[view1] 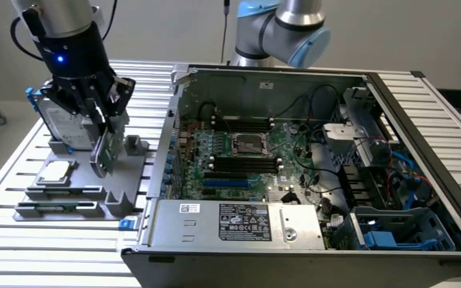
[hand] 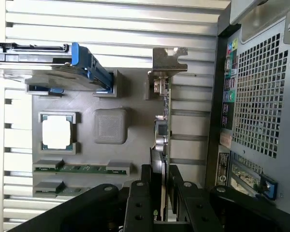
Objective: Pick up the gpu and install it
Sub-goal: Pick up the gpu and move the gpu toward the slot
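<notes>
Likely mid-pickup: best lifted straight up, keeping the gpu (view1: 105,153) vertical and square so nothing catches on the gray holder (view1: 122,207). End effector (view1: 101,135) partly closed, clamped across the card's two flat faces. Card held on edge above the holder on the desk (view1: 6,240), beside the open computer case (view1: 422,114), toward the exterior view's left.
</notes>
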